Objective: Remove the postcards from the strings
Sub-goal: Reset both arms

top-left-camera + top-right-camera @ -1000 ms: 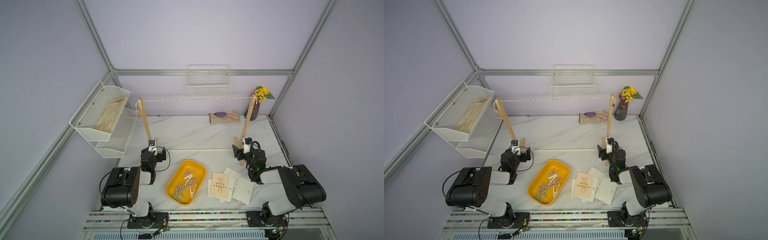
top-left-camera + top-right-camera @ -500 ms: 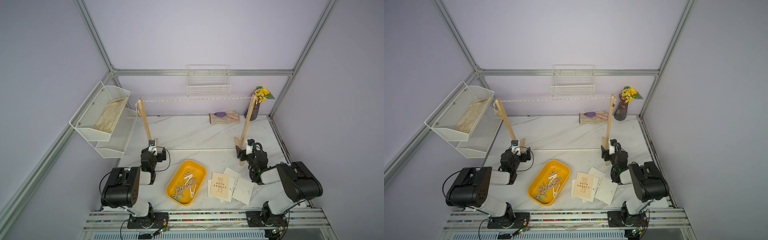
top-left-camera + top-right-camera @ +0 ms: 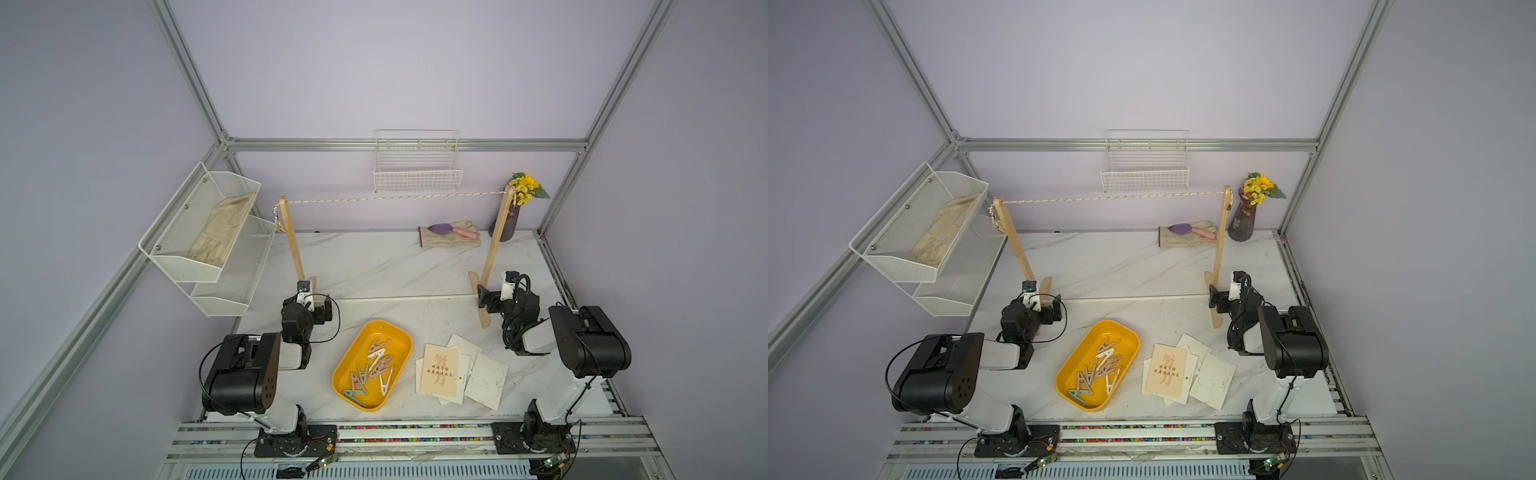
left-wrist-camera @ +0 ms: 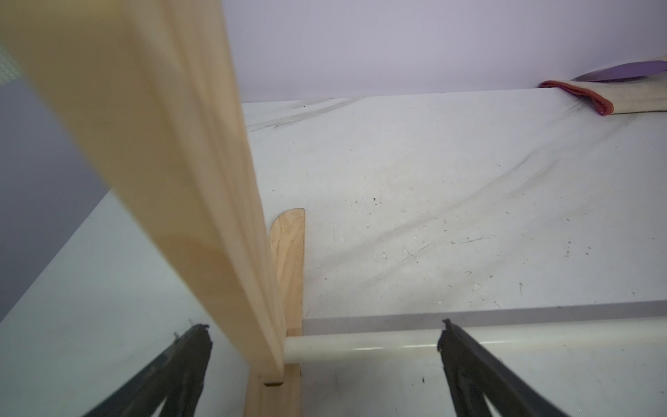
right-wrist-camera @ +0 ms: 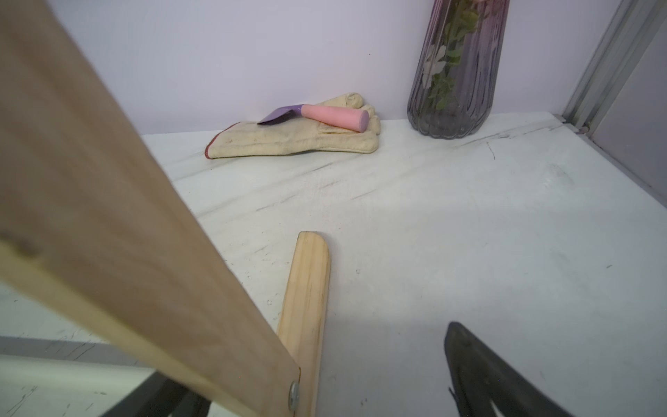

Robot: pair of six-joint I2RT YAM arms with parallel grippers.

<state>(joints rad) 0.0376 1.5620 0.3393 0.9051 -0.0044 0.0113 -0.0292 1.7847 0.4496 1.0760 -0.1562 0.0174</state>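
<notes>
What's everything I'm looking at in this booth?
postcards: several overlapping, cream, top one tan; table front right.
string: one, beige-white, bare; between post tops.
wooden posts: two, pale; table sides.
rod: one, white; joins post feet.
tray: one, yellow; front centre.
clothespins: several, pale; in tray.
cream glove: one; table back.
trowel: one, purple and pink; on that glove.
vase: one, purple, yellow flowers; back right corner.
wire basket: one, white; back wall.
mesh shelf: one, white; left wall.
beige glove: one; shelf's upper tier.
table: one, white marble.
left gripper: black, open; astride one post's foot.
right gripper: black, open; at other post's foot.
</notes>
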